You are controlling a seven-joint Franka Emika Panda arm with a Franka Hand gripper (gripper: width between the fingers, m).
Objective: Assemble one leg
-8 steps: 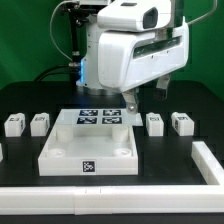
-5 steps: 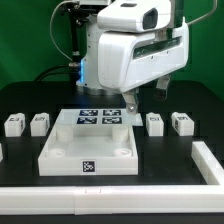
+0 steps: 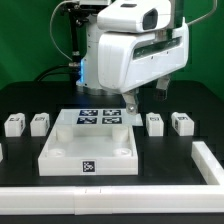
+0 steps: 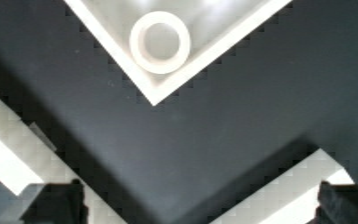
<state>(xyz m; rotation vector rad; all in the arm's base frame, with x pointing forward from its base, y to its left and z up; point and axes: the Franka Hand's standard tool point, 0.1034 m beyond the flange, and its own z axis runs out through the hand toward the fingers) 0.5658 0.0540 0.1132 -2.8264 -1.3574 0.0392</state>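
The Panda arm (image 3: 130,50) fills the upper middle of the exterior view, poised over the black table (image 3: 30,100). In front of it lies the large white square panel (image 3: 60,152), and just behind that the marker board (image 3: 100,117). A white border rail (image 3: 210,160) runs along the table's front and the exterior view's right.

Four pegs lie in a row beside the board. The leg (image 3: 154,122) closest to the arm sits just to the exterior view's right of the marker board, lying on its side, tag facing the camera, with a second leg (image 3: 181,122) near it. A third leg (image 3: 39,122) and a fourth leg (image 3: 13,125) lie on the exterior view's left.

The gripper (image 3: 129,104) hangs above the dark table near a corner of the panel, clear of every part. In the wrist view its fingers (image 4: 51,205) sit far apart with dark table and white border rail between them: the claw is wide and empty. A corner socket (image 4: 158,40) of the panel shows beyond.

The step looks like the reach for a leg. To do it well, the arm should centre over the closest one, line the fingers up with two flat opposite faces, descend straight so the neighbouring peg is not knocked, and close low enough for a firm hold.
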